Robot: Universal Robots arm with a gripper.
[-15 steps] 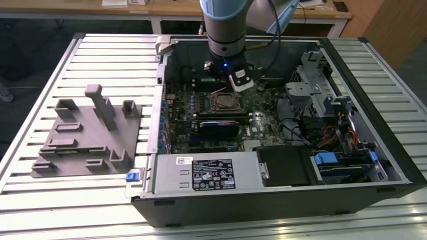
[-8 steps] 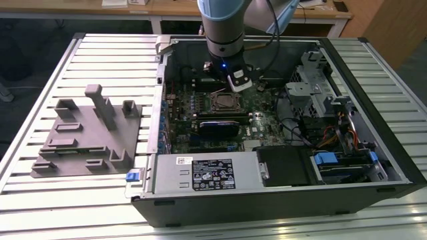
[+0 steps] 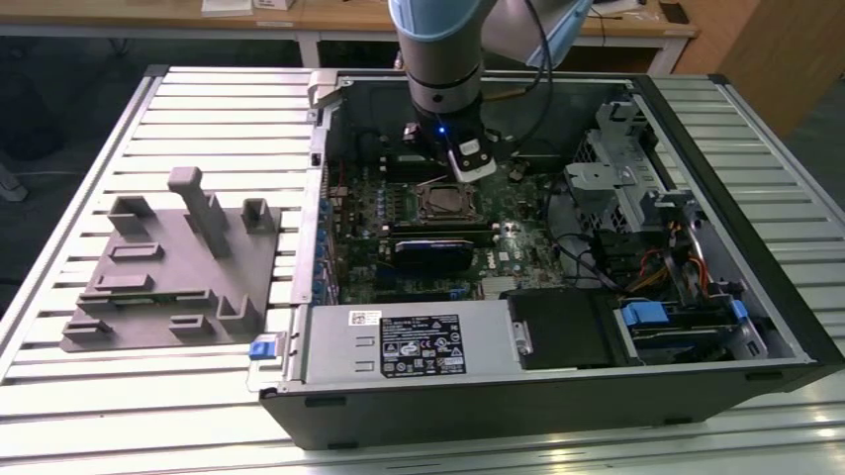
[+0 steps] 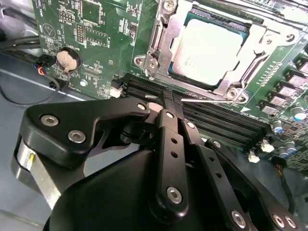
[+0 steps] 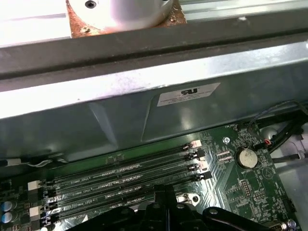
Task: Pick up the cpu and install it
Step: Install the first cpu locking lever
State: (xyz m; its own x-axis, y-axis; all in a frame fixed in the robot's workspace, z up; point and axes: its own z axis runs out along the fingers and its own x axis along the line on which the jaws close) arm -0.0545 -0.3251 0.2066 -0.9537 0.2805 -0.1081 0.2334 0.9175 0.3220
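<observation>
In the second wrist view, the black gripper (image 4: 169, 103) body covers the near part of the motherboard (image 4: 96, 43), its linkage cut off by the picture's edge. The cpu (image 4: 209, 48) lies in the socket (image 4: 159, 48), whose frame runs out of the picture. In the first wrist view, the memory slots (image 5: 125, 180) show both their ends. In the exterior view, the arm (image 3: 442, 59) hides the case's (image 3: 555, 396) far interior, and the socket's contents are too small to tell.

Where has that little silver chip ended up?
In the second wrist view the chip lies in the metal-framed socket on the green board, beyond the shut fingers.
</observation>
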